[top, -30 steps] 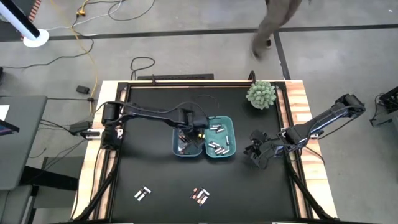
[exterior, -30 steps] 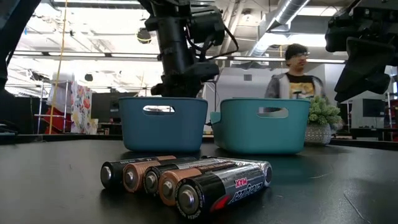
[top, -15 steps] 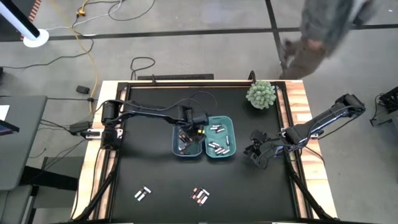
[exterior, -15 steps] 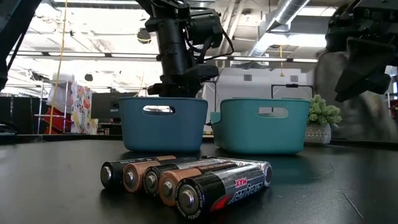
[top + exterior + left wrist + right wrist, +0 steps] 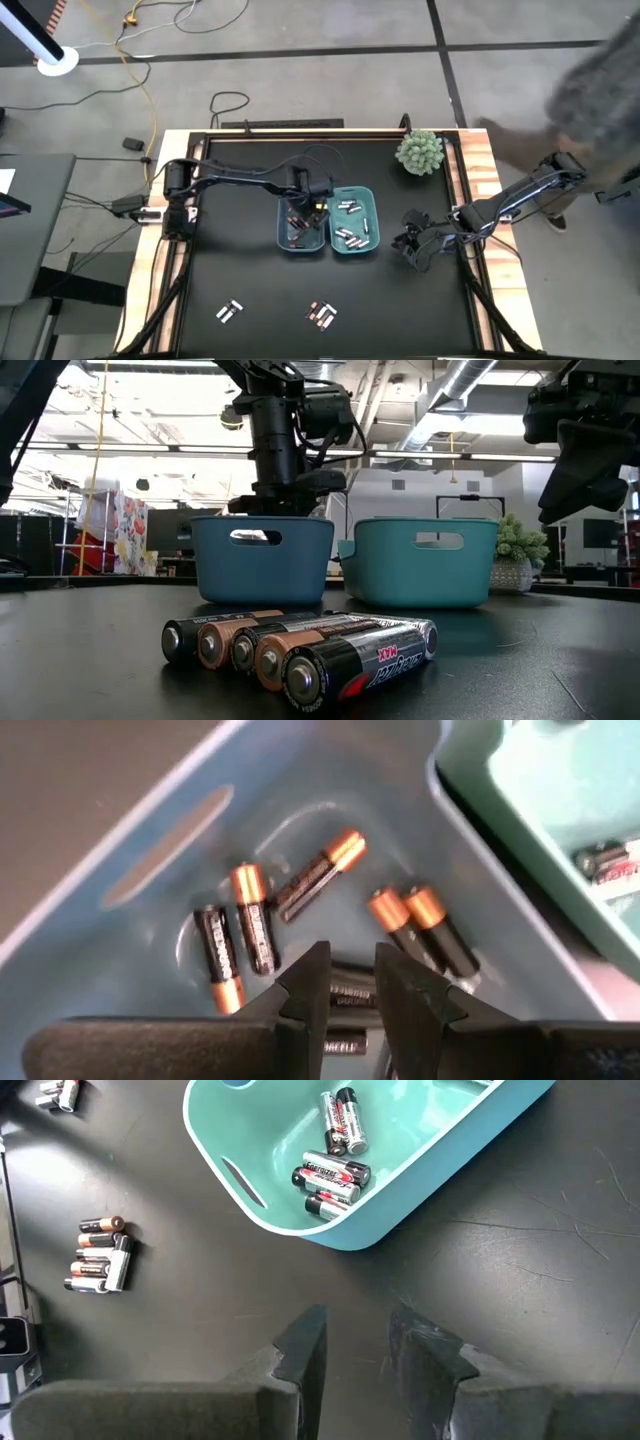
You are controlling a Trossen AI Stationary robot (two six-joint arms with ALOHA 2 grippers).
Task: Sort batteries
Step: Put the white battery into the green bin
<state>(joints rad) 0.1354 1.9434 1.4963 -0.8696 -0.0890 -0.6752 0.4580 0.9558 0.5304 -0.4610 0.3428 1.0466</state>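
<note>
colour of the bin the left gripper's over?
Blue bin, darker than the teal one; low view shows it best.

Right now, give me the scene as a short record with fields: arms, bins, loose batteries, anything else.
left gripper: above the blue rectangular plastic bin, fingers slightly apart, empty
right gripper: open, over bare black table, beside the teal plastic bin
blue bin contents: copper-ended dark batteries
teal bin contents: black-and-silver batteries
loose on table: two small battery clusters
also: green potted plant at the back
</note>
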